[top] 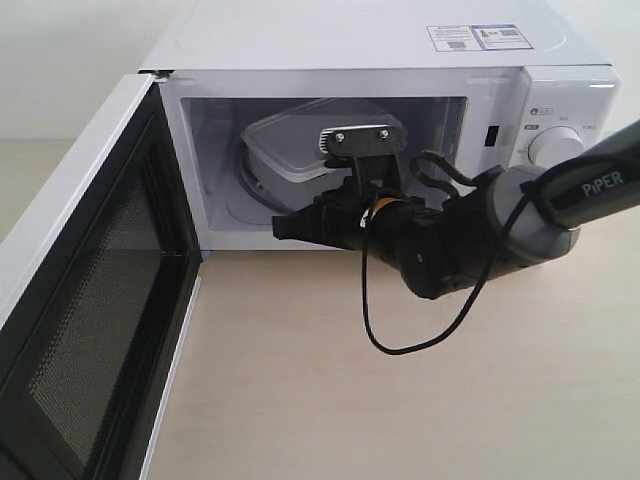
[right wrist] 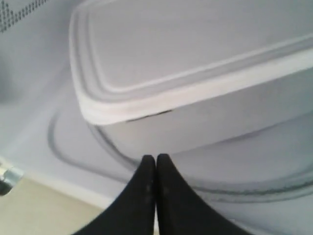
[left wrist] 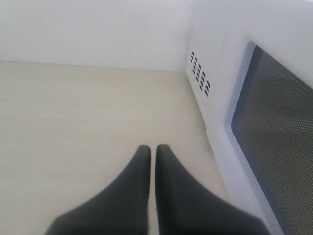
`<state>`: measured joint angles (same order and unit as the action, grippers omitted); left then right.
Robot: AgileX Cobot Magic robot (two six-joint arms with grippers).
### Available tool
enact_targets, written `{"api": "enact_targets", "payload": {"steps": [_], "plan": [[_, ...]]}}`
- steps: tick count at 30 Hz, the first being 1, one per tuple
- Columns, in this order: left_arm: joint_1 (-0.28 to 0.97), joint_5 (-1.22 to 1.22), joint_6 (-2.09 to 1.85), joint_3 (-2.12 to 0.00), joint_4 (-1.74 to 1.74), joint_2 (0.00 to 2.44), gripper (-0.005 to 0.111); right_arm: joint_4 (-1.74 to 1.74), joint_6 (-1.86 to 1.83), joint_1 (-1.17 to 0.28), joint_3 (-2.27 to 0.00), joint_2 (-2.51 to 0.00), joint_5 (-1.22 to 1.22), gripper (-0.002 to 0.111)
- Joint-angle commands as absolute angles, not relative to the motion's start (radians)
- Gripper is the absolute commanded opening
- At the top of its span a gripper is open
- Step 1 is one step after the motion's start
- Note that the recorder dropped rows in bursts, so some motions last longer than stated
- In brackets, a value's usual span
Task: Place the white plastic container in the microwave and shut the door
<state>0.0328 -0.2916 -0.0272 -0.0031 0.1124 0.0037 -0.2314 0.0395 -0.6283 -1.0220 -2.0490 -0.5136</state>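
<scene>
While the door (top: 70,290) of the microwave (top: 350,40) stands swung wide open, the right pincer (right wrist: 155,157) sits at the mouth of the cavity, its two black fingers pressed together and clenched on nothing. Directly ahead of its tips, the white plastic container (right wrist: 195,63) rests inside the oven on the turntable (right wrist: 254,169), lid on, with one rounded corner turned toward the pincer. Whether the tips touch its wall cannot be told. Behind the pincer, a black cable (top: 400,345) loops down from the arm toward the tabletop (left wrist: 73,122). The left pincer (left wrist: 152,148) is likewise clenched and empty. It hovers over that pale surface, with the door's dark mesh window (left wrist: 279,137) close at its side and a patch of vent holes (left wrist: 200,73) farther ahead.
</scene>
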Motion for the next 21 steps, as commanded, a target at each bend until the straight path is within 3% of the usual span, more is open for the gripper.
{"api": "enact_targets", "payload": {"steps": [1,8,13,21], "plan": [[0.032,-0.294,-0.018,0.000,0.115,0.000,0.004,-0.206,0.039,-0.644,-1.024,-1.981,-0.468,0.000],[0.032,-0.294,-0.018,0.000,0.115,0.000,0.004,-0.188,0.021,-0.651,-0.900,-1.847,-0.469,0.000],[0.032,-0.294,-0.018,0.000,0.115,0.000,0.004,-0.188,0.051,-0.651,-0.666,-1.732,-0.592,0.000],[0.032,-0.294,-0.018,0.000,0.115,0.000,0.004,-0.115,0.168,-0.651,-0.159,-1.390,-0.989,0.000]]}}
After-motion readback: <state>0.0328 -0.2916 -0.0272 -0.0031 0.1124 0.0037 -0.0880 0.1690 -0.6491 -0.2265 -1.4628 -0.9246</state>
